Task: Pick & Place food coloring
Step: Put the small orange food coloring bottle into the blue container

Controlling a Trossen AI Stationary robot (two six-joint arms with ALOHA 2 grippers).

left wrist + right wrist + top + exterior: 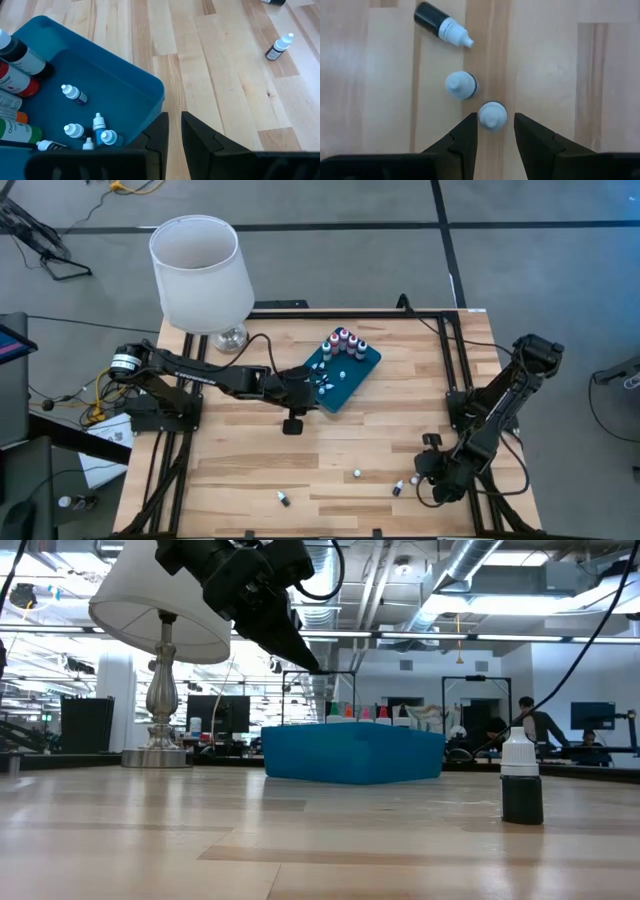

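My left gripper [322, 387] hung over the teal tray's [362, 374] near-left edge, jaws pinched shut and empty, small bottles lying inside. My right gripper [494, 131] hovered near the tabletop's [250, 470] right edge, jaws half apart, straddling an upright food coloring bottle [492, 115]. It looked light, stiff and easily toppled, so I'd grip its body.

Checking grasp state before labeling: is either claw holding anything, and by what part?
Nothing held. Left claw is shut and empty beside the teal tray. Right claw is open, hovering above an upright bottle, not gripping it.
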